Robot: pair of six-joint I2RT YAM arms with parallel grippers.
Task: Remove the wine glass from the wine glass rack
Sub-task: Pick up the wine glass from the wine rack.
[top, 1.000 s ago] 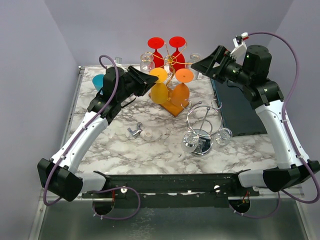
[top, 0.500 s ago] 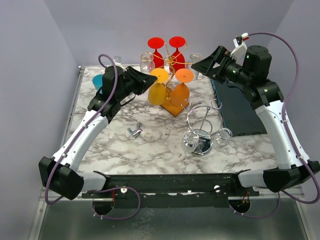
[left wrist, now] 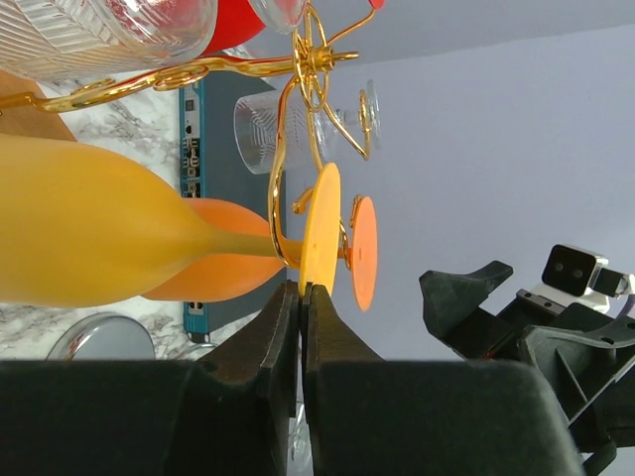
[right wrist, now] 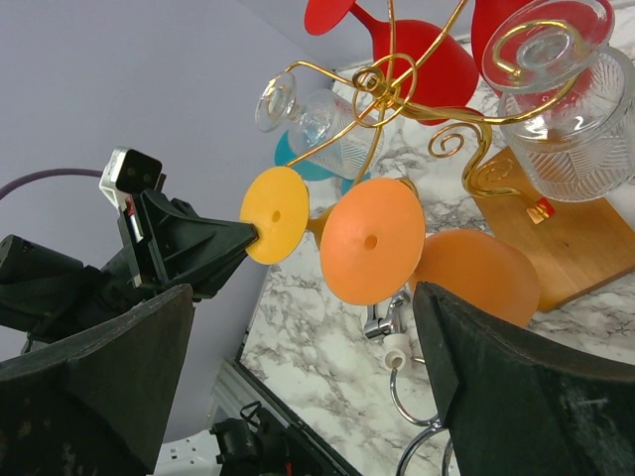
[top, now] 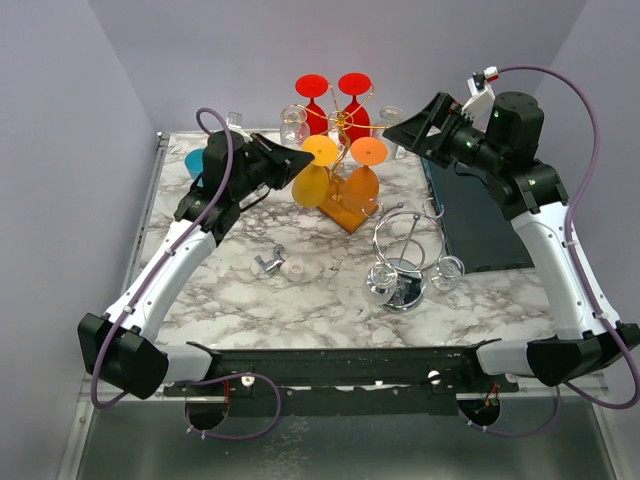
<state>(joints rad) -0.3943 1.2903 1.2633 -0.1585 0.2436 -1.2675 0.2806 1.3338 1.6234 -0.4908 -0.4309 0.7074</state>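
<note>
Fingers of the left gripper [left wrist: 301, 290] have squeezed in and now pinch the foot edge of the yellow wine glass [left wrist: 89, 233], which hangs on the rack [left wrist: 316, 59] at their tips. The right gripper [top: 392, 127] is spread wide. I should slide it out slowly, not yank.

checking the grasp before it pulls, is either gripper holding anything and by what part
The left gripper looks pinched on the foot rim of the yellow glass; the right gripper is open, holding nothing.

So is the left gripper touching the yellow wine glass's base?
Touching. In the left wrist view the left gripper has its fingertips closed on the base rim of the yellow wine glass; the right wrist view agrees.
</note>
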